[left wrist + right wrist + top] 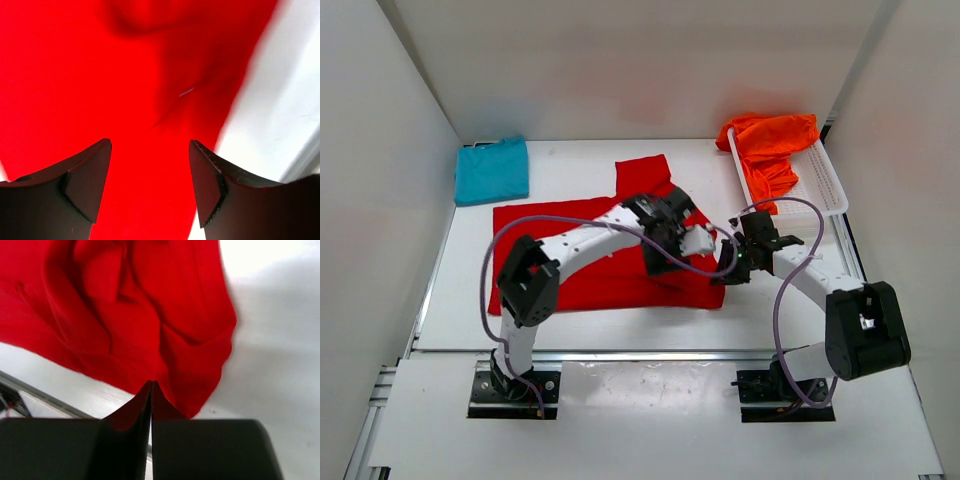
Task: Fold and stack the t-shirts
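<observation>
The red t-shirt (610, 285) lies spread across the middle of the table, one sleeve pointing to the back. My left gripper (698, 240) hovers open just above its right part, and the red t-shirt (125, 75) fills the space under and between the fingers (85, 180). At the shirt's near right corner my right gripper (728, 262) is shut, its tips (151, 383) close to the bunched, wrinkled red t-shirt (125, 315). A folded teal-blue t-shirt (492, 170) rests at the back left. The orange t-shirt (770, 140) is crumpled in the basket.
A white mesh basket (825, 185) stands at the back right and holds the orange cloth. White walls close in the table on the left, back and right. Bare white table (280, 115) shows to the right of the red cloth.
</observation>
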You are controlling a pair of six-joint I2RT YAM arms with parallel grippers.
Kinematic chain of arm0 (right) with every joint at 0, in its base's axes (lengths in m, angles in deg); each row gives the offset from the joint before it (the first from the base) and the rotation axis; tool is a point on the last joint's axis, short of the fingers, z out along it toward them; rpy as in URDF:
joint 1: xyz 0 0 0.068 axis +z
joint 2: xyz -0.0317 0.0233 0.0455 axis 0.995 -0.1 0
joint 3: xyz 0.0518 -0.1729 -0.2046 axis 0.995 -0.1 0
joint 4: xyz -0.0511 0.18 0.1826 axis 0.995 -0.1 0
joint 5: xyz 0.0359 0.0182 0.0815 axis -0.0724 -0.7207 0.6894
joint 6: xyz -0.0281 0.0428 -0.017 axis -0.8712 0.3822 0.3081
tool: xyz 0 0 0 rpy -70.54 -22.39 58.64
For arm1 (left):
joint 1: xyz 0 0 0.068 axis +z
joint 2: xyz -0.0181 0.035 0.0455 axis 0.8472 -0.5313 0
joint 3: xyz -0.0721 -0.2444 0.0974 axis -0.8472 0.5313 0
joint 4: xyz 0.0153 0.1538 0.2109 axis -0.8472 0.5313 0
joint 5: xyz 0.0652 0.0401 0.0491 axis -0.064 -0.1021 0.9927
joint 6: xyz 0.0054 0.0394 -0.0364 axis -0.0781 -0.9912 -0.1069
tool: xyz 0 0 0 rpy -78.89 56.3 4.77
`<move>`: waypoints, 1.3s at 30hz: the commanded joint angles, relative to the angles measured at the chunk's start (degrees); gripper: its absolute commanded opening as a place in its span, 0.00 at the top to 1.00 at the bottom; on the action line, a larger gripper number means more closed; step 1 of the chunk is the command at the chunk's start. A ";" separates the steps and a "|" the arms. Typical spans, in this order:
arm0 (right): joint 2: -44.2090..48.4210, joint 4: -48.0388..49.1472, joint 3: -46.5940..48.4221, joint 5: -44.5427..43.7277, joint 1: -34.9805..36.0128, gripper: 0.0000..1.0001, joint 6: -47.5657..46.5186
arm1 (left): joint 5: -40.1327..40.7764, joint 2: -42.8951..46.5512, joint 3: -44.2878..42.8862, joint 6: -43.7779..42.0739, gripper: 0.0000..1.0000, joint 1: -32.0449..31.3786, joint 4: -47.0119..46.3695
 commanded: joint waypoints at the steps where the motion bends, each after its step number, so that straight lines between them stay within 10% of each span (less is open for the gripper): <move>1: -1.33 6.16 -0.55 3.84 -1.04 0.96 2.57 | -7.05 -0.24 -0.69 -1.08 0.25 -4.64 -0.22; 18: 1.75 13.11 -12.15 5.95 -5.52 0.91 8.73 | 13.86 -4.38 8.45 7.53 0.30 -9.04 -21.67; 24: 0.87 13.20 -12.24 5.42 -5.35 0.91 8.99 | 12.55 -5.09 10.12 7.09 0.48 -8.69 -22.20; 31: 0.69 13.46 -12.51 5.51 -5.70 0.90 9.43 | 13.76 -4.65 10.13 9.37 0.97 -6.67 -23.78; 39: -1.76 11.97 -10.84 4.37 -5.70 0.92 8.91 | 9.12 -4.82 5.29 15.44 1.00 3.86 -20.62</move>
